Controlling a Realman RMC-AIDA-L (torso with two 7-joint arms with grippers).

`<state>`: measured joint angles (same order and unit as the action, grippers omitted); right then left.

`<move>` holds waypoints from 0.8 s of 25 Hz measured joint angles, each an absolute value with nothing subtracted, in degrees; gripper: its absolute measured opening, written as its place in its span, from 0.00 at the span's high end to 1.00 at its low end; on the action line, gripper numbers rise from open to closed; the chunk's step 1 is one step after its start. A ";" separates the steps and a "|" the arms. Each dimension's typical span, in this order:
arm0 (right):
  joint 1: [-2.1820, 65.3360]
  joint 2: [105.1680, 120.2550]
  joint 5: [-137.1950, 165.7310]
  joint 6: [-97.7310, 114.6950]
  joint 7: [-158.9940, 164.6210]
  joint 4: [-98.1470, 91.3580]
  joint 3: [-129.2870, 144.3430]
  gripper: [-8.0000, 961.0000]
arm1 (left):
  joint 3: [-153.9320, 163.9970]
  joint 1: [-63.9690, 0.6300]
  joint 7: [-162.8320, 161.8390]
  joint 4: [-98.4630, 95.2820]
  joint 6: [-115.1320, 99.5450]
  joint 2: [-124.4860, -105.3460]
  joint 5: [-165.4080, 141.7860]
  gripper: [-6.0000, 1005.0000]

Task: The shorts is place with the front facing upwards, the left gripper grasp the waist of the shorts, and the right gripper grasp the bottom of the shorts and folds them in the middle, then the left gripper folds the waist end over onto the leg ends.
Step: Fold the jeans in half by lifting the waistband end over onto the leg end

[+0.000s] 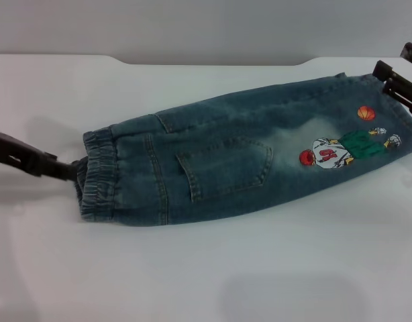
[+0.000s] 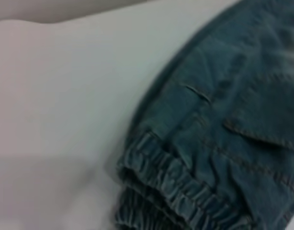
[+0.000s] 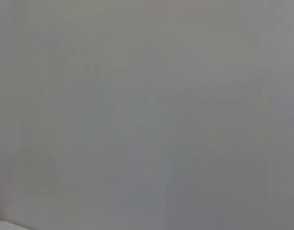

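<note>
The shorts (image 1: 239, 157) lie folded lengthwise on the white table (image 1: 192, 268), patch pocket and embroidered cartoon figure (image 1: 340, 151) facing up. The ruffled waist (image 1: 97, 178) points left and the leg ends (image 1: 400, 124) point to the far right. My left gripper (image 1: 70, 170) reaches in from the left, its narrow black tip still open at the waist's edge. The left wrist view shows the waist (image 2: 180, 191) and denim close by, but none of that gripper. My right gripper (image 1: 396, 86) sits at the far corner of the leg ends, overlapping the denim. The right wrist view shows only blank grey.
The table's far edge (image 1: 213, 62) runs along the back below a grey wall. Bare white tabletop lies in front of the shorts and to their left.
</note>
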<state>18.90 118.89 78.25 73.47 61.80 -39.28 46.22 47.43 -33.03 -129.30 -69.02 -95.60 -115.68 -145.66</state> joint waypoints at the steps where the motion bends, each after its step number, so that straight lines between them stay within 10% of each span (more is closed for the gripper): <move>1: 18.90 118.89 78.25 73.47 61.80 -39.28 46.22 0.30 | 47.79 -32.91 -128.36 -68.84 -95.48 -115.92 -145.71 0.37; 20: 18.23 118.83 76.95 75.14 60.64 -39.11 46.23 0.30 | 48.48 -32.58 -120.02 -59.35 -89.31 -116.70 -149.65 0.42</move>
